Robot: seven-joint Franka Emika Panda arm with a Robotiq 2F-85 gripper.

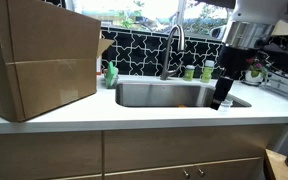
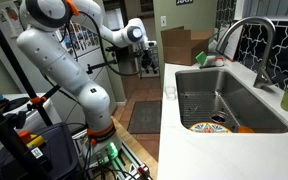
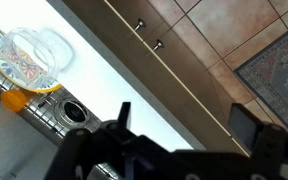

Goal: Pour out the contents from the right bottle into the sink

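Kitchen counter (image 1: 54, 118) holds green bottles (image 1: 189, 72); any lettering is too small.

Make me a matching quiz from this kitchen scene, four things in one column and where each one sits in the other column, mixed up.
Things:
1. cardboard box
2. faucet
3. colourful dish
4. rug

Places:
A. at the bottom of the sink
B. on the floor in front of the cabinets
C. on the counter beside the sink
D. rising behind the sink

Pairs: 1-C, 2-D, 3-A, 4-B
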